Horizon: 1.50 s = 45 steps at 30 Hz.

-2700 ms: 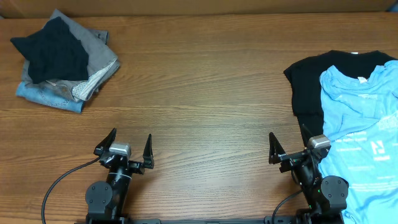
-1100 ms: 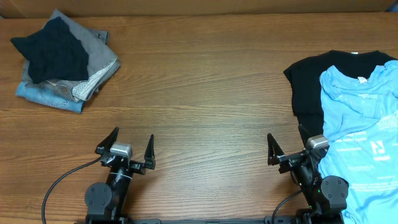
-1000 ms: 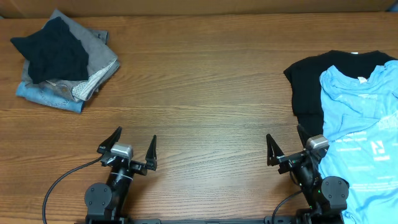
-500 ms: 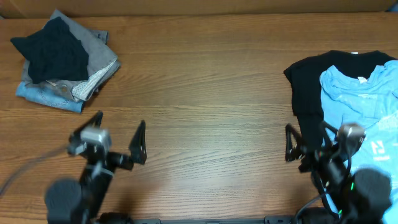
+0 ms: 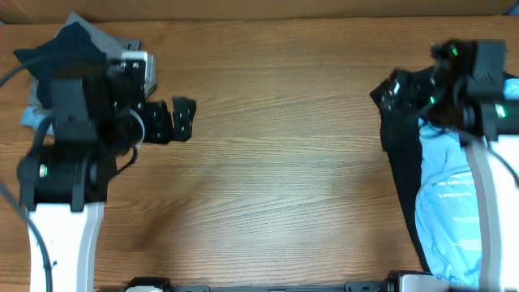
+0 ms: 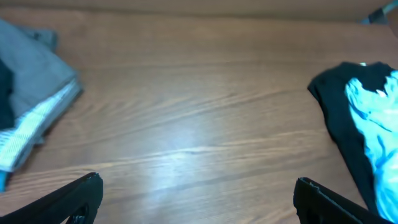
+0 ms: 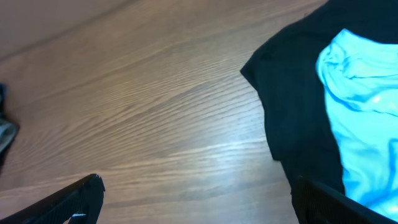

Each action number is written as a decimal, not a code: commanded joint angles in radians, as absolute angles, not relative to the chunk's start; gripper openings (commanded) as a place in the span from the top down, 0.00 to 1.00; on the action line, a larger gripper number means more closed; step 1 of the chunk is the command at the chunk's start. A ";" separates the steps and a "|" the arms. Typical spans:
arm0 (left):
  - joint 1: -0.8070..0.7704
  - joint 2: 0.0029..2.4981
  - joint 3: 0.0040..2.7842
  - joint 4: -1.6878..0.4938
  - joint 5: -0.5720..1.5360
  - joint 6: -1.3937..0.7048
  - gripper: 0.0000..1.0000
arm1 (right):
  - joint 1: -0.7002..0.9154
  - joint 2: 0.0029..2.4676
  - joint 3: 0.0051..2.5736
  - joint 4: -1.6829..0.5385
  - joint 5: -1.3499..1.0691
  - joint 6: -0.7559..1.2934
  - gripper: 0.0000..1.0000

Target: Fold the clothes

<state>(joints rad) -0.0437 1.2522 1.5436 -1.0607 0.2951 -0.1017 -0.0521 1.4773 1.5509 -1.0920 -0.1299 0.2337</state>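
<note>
A light sky-blue T-shirt [image 5: 450, 203] with white print lies on a plain black T-shirt [image 5: 401, 150] at the table's right side. Both show in the right wrist view, blue [image 7: 360, 112] on black [image 7: 292, 93], and at the right of the left wrist view [image 6: 373, 124]. My left gripper [image 5: 172, 120] is open and empty, raised high over the left of the table [image 6: 198, 182]. My right gripper [image 5: 399, 89] is open and empty, raised above the black shirt's left edge [image 7: 198, 182]. My right arm hides the tops of both shirts in the overhead view.
A heap of grey, dark and denim clothes [image 5: 81, 32] sits at the back left, mostly hidden under my left arm; it shows at the left of the left wrist view [image 6: 37, 93]. Bare wooden table [image 5: 276, 162] lies between the two arms.
Both arms have risen from low at the front edge and swung toward the back, the left beside the heap, the right over the shirts. Both grippers stay open. The clothes have not moved.
</note>
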 commanded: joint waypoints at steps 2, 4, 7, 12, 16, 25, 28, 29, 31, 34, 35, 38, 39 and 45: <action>-0.038 1.319 1.588 -1.094 0.422 -0.090 0.00 | -0.146 1.629 1.591 -1.028 -0.067 0.325 0.00; -0.038 1.335 1.588 -1.109 0.447 -0.091 0.00 | -0.198 1.708 1.591 -0.978 -0.068 0.330 0.00; -0.038 1.350 1.588 -1.139 0.447 -0.095 0.00 | -0.273 1.822 1.591 -0.905 -0.067 0.329 0.00; -0.038 1.355 1.587 -1.165 0.446 -0.094 0.00 | -0.362 1.959 1.591 -0.810 -0.069 0.324 0.07; -0.038 1.355 1.587 -1.164 0.445 -0.094 0.00 | -0.383 2.065 1.591 -0.793 -0.091 0.307 0.16; -0.038 1.355 1.587 -1.163 0.445 -0.094 0.00 | -0.375 2.150 1.590 -0.713 -0.084 0.281 0.35; -0.038 1.355 1.587 -1.163 0.445 -0.094 0.00 | -0.375 2.164 1.590 -0.684 -0.079 0.281 0.40; -0.038 1.355 1.587 -1.163 0.445 -0.094 0.00 | -0.375 2.167 1.590 -0.680 -0.080 0.281 0.47; -0.038 1.355 1.587 -1.163 0.445 -0.094 0.00 | -0.375 2.168 1.590 -0.676 -0.080 0.281 0.60; -0.038 1.355 1.587 -1.163 0.445 -0.094 0.00 | -0.375 2.168 1.590 -0.675 -0.082 0.281 0.71; -0.038 1.355 1.587 -1.163 0.445 -0.094 0.00 | -0.375 2.168 1.590 -0.676 -0.093 0.281 0.71; -0.038 1.355 1.587 -1.163 0.442 -0.094 0.00 | -0.375 2.168 1.590 -0.685 -0.115 0.281 0.84; -0.038 1.355 1.587 -1.163 0.439 -0.094 0.00 | -0.375 2.168 1.590 -0.688 -0.115 0.281 0.94; -0.038 1.355 1.587 -1.163 0.438 -0.094 0.00 | -0.393 2.123 1.639 -0.735 -0.117 0.285 0.96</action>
<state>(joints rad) -0.0437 1.3499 1.5604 -1.1606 0.4305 -0.1020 -0.3786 2.1555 1.5784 -0.7246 -0.1070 0.2844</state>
